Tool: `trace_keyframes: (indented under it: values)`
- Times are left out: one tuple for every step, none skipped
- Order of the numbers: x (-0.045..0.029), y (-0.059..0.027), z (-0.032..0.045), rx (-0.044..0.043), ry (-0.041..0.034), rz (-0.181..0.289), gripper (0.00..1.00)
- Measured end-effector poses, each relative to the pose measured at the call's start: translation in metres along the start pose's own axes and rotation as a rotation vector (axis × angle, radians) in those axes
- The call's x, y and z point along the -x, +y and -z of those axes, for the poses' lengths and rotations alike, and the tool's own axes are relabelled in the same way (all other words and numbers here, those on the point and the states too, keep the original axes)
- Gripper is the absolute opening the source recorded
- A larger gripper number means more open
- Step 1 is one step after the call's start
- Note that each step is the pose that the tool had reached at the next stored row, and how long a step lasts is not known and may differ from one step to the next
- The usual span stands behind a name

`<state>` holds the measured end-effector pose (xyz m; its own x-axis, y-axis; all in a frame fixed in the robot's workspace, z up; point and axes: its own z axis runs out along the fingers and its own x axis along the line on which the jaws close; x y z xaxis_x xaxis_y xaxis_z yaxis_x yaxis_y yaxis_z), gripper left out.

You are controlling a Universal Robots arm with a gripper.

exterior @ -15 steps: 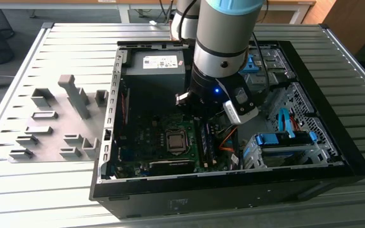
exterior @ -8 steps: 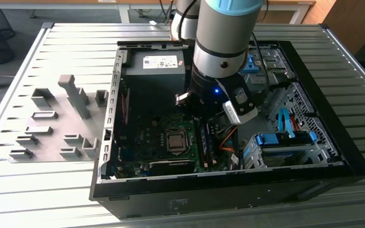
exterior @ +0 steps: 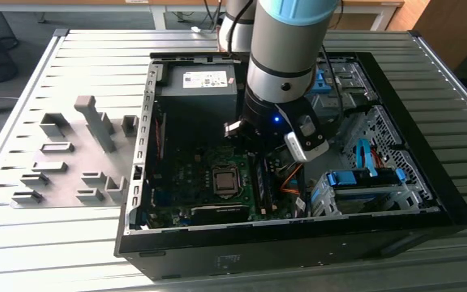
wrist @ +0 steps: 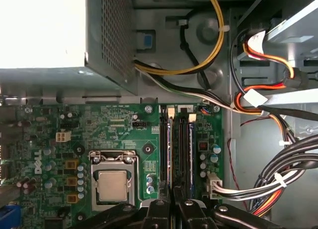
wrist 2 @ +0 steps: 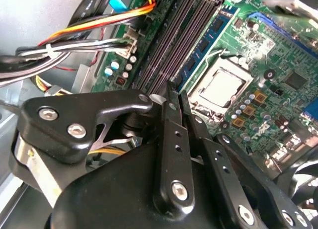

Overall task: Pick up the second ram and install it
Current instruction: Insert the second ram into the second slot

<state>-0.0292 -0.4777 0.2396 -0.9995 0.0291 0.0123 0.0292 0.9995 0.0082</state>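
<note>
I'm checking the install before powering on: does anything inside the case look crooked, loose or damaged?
Nothing stands out. In the second wrist view the blue-green ram stick sits straight in the memory slots, parallel to them, beside the processor socket. The gripper is closed just above the slots. The cables are bundled off to the side.

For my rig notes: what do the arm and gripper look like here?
The arm is silver-grey tube with a light-blue joint cap and black wrist section showing a small blue light. A white-grey camera module sits at the wrist. The gripper is black, with bolted linkage bars and slim perforated fingers.
</note>
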Motion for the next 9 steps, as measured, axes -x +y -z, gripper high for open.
trace_keyframes:
  values:
    - [0.0,-0.001,-0.0012,0.0001,0.0,0.0,0.14]
    - [0.0001,-0.0016,-0.0024,0.0006,-0.0001,-0.001,0.14]
    - [0.0001,-0.0021,-0.003,0.0008,0.0,-0.001,0.14]
    - [0.0001,-0.0022,-0.0037,0.0013,-0.0001,-0.001,0.14]
    - [0.0001,-0.0022,-0.0042,0.0019,0.0,-0.001,0.14]
    - [0.0002,-0.0023,-0.0049,0.003,0.0001,-0.001,0.14]
    - [0.0002,-0.0023,-0.0054,0.0036,0.0,-0.001,0.14]
    - [0.0002,-0.0023,-0.006,0.0039,0.0,-0.002,0.14]
    - [0.0002,-0.0024,-0.0067,0.0042,0.0,-0.003,0.14]
